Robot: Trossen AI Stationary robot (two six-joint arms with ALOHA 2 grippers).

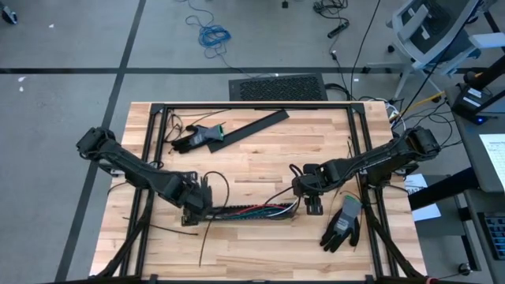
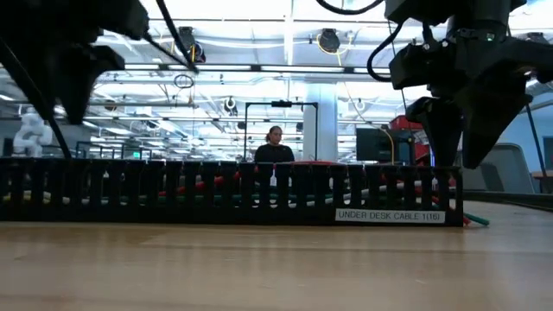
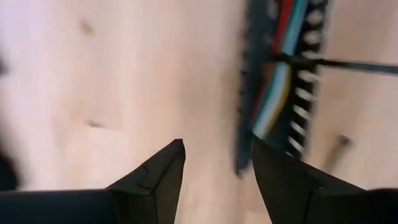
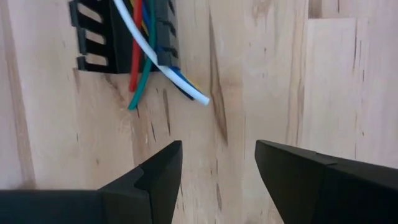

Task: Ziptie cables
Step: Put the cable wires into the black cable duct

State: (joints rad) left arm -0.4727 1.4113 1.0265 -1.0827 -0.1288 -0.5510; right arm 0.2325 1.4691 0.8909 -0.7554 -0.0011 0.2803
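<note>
While both tools hang spread and empty, the cables (image 1: 254,210) lie in a black slotted tray (image 1: 237,213) on the worktop (image 1: 260,150).
Left tool (image 1: 197,207) sits at one tray end, right tool (image 1: 304,193) at the other, where loose wire ends poke out.

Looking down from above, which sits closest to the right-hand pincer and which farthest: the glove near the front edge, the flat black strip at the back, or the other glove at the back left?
From the right pincer:
1. Front glove, on the right.
2. Black strip, at the back, near the middle.
3. Back-left glove, farthest.
</note>
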